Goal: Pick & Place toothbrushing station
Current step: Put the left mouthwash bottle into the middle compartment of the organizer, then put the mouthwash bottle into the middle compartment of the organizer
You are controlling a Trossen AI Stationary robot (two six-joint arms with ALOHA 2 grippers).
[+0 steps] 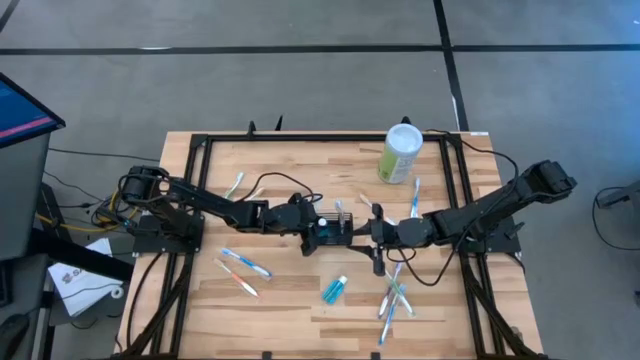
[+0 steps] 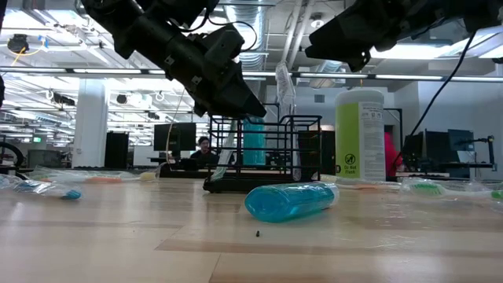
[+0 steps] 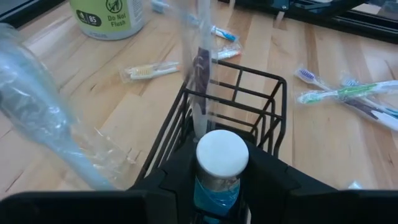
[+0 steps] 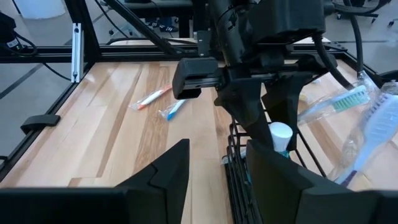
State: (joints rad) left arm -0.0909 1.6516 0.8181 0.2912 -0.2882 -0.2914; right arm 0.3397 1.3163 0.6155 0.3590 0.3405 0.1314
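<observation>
both arms are matte black and built from boxy, angular links joined by rounded joints. the left arm point(image 1: 200, 202), at centre left of the overhead frame, has yellow and orange cables bundled at its base and a thin black cable looping near its wrist. the right arm point(image 1: 490, 208), at centre right, ends in a chunky dark shoulder block.

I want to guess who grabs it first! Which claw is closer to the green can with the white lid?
The right claw. It sits just below the green can in the high view, beside the black caddy. The left claw is over the caddy's other side, farther from the can.
</observation>
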